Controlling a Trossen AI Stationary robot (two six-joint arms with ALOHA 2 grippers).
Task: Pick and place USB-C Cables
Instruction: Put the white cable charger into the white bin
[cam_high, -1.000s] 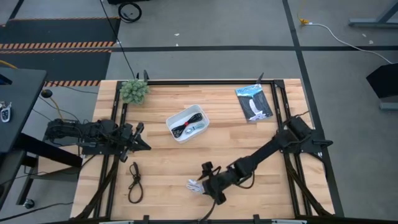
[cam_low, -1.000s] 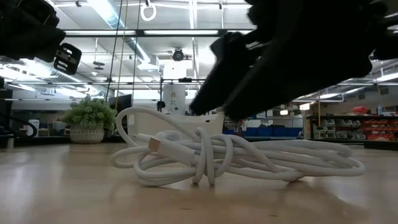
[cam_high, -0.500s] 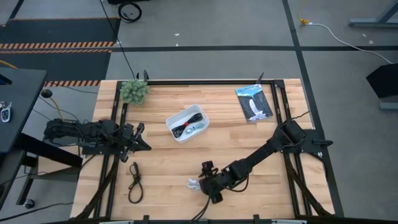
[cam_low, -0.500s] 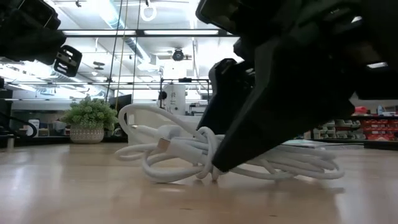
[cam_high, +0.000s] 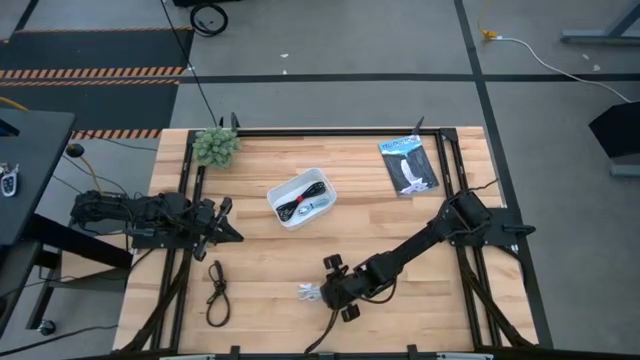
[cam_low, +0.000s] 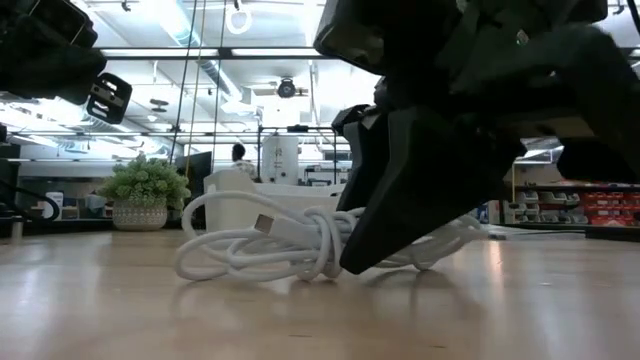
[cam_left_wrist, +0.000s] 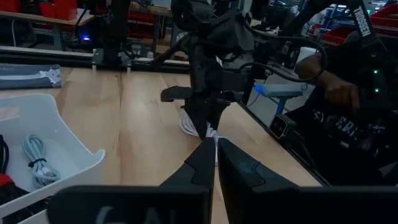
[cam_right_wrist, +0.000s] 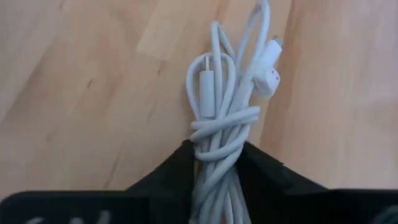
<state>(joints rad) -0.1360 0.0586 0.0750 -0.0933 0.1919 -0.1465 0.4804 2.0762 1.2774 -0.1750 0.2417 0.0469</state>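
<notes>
The right gripper (cam_right_wrist: 217, 163) has its fingers clamped on the knotted white rubbery cable bundle (cam_right_wrist: 225, 118), low on the pale wooden desk (cam_high: 260, 270), probably for lifting; the left gripper (cam_high: 226, 230) waits, fingers together.

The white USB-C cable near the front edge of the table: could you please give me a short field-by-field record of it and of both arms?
white cable: white USB-C cable, knotted bundle lying on the wooden table
right end effector: right end effector, fingers on both sides of the bundle, closed against it
left end effector: left end effector, fingers together, waiting at the table's left side
white bin: white bin, holds a black cable with a red tie and a grey-blue cable
loose cable: dark cable on the table, front left
</notes>
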